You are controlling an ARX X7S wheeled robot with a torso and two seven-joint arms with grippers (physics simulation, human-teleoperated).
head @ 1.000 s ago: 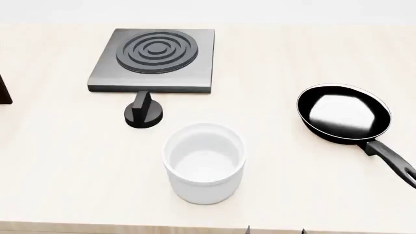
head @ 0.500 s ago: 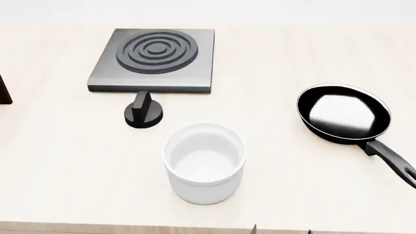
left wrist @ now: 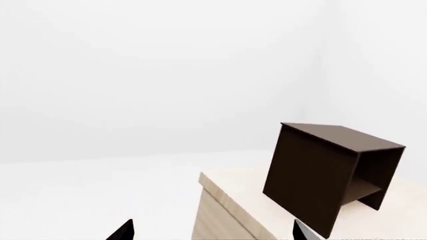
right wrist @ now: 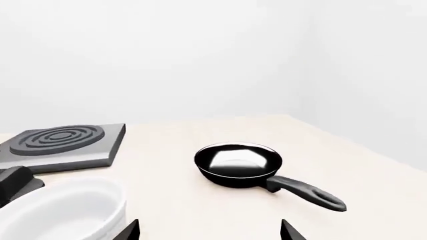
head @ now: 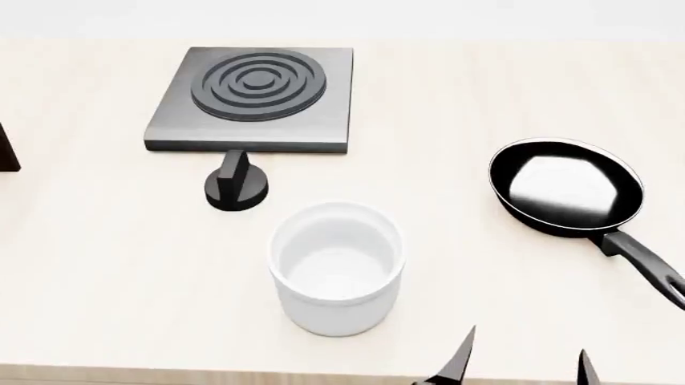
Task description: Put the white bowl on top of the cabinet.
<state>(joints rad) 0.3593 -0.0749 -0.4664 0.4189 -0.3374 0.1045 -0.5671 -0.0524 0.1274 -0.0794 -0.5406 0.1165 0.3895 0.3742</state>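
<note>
The white bowl (head: 337, 269) stands upright and empty near the table's front edge, in front of the stove knob; it also shows in the right wrist view as the white bowl (right wrist: 60, 212). My right gripper (head: 524, 365) is open, low at the front edge, to the right of the bowl and apart from it. Between its fingertips (right wrist: 130, 231) there is only bare table. The cabinet (left wrist: 320, 170), a dark brown box, stands by the table's left corner; just a sliver of the cabinet (head: 6, 148) shows at the head view's left edge. My left gripper (left wrist: 212, 232) is open and holds nothing.
A grey stove plate (head: 255, 96) with a black knob (head: 236, 186) sits behind the bowl. A black frying pan (head: 567, 188) lies to the right, its handle (head: 647, 265) pointing toward the front right. The table edge (left wrist: 220, 200) drops off beside the cabinet.
My right gripper's fingertips have come up from the bottom edge further into the head view and shifted right. The bowl, pan and stove have not moved.
</note>
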